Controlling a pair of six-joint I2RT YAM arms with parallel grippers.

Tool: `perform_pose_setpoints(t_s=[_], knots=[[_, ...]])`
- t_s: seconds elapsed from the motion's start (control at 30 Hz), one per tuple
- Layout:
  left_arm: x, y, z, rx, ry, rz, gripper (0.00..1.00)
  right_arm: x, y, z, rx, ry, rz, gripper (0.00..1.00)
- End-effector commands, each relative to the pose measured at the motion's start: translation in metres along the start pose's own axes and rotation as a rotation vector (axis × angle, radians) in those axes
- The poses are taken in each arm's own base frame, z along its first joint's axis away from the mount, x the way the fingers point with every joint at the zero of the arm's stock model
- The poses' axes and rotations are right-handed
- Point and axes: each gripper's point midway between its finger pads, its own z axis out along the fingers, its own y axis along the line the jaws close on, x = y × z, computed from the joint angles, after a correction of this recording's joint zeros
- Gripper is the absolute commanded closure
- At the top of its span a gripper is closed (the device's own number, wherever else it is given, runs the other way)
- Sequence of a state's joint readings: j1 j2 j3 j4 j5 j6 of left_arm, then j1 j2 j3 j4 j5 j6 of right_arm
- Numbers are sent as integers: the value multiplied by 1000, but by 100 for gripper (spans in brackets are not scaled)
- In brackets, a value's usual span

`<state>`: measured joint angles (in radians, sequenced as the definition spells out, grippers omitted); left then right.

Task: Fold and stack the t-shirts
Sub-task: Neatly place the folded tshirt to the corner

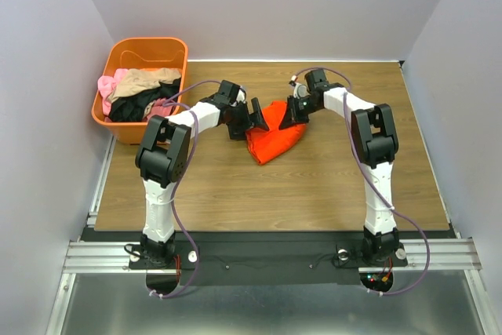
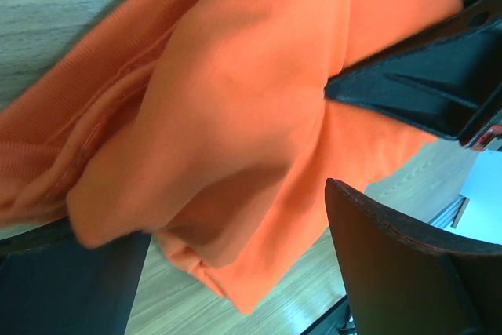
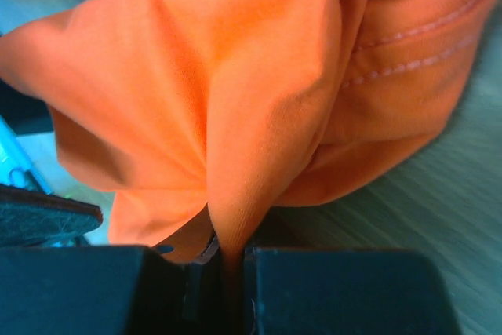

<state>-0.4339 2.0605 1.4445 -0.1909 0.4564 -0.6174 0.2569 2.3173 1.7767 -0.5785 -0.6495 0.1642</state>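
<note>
A bright orange-red t-shirt lies bunched in the middle of the wooden table. My right gripper is at the shirt's far right edge. In the right wrist view it is shut on a pinched fold of the cloth. My left gripper is at the shirt's far left edge. In the left wrist view it stands open, its wide-apart fingers on either side of a hanging lobe of the shirt. The other t-shirts, pink, tan and black, are piled in the tub.
An orange plastic tub stands at the table's far left corner. White walls close the table in on the left, back and right. Both arms reach in from the near edge and meet over the shirt.
</note>
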Motion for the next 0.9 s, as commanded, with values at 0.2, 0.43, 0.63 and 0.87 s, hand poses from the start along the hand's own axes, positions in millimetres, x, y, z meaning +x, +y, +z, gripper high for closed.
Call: perform_pose_setpoints(t_s=[0.2,0.43,0.63,0.87], knots=[[-8,-24,-38,9,-48,65,1,-54,-111,-87,434,-186,-6,100],[2,-18,-51,-17,-46,59,2,-77,-182,-160,617,-290,54,100],[11,-9,-61,-57,-35,55,2,-81,-238,-217,763,-326,77,100],[19,-3,-66,-87,-14,43,2,-84,-276,-258,861,-362,98,100]])
